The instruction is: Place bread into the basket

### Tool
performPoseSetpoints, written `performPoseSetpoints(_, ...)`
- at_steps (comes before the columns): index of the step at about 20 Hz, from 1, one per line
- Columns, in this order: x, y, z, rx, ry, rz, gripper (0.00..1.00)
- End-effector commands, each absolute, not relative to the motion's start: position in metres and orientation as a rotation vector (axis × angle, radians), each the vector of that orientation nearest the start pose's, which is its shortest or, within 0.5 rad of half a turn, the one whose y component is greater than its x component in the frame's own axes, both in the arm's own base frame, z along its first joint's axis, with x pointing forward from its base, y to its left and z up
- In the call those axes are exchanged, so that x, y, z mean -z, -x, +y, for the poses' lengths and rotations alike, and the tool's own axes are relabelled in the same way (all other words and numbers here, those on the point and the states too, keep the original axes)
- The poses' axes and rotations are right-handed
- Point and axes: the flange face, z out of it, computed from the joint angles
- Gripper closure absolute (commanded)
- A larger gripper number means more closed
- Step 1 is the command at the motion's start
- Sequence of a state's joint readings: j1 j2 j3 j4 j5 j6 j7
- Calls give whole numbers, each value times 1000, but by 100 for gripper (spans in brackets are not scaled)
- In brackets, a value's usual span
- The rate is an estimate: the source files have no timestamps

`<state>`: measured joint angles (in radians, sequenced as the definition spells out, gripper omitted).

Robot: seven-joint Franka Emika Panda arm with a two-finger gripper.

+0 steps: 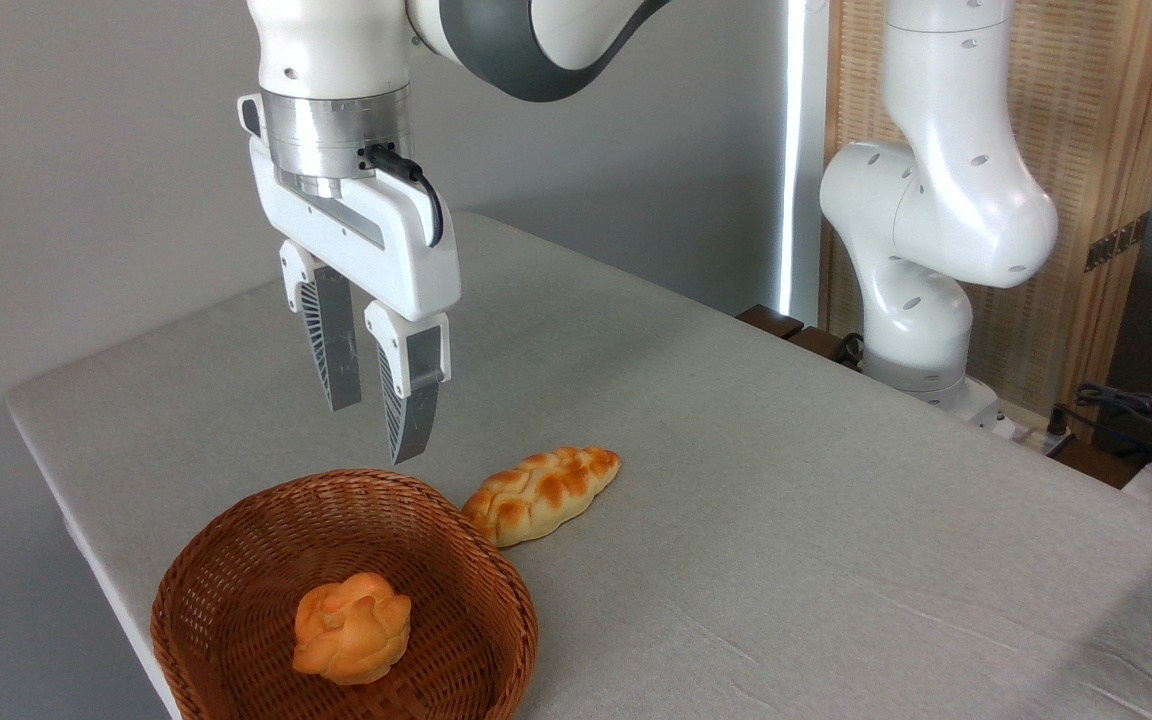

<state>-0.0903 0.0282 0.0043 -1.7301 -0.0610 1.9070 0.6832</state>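
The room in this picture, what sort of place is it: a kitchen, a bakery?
Probably a robot test room, not a kitchen. A white robot arm is bolted beside a cloth-covered table, loose cables lie at the right, and its hand hangs open above a basket.

Arm pose: wrist vertical, gripper pointing down, jaws parted.

Gripper point(374, 425) hangs in the air at left of scene, empty, its two grey ribbed fingers point(334, 350) set apart with a clear gap between them. The nearer finger reaches lower in the frame than the farther one. White gripper body sits under a silver wrist flange, a black cable plugged in at its side. The white and grey arm enters from the top edge; its base column point(921, 300) stands at far right.
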Motion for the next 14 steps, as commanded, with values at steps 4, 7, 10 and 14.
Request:
performPoseSetpoints(4, -566, -584, -56, 228, 2930, 1133, 0)
performPoseSetpoints(7, -566, -584, -56, 228, 2930, 1133, 0)
performPoseSetpoints(10, -566, -583, -57, 223, 2930, 1138, 0)
performPoseSetpoints(14, -566, -583, -56, 219, 2932, 1136, 0)
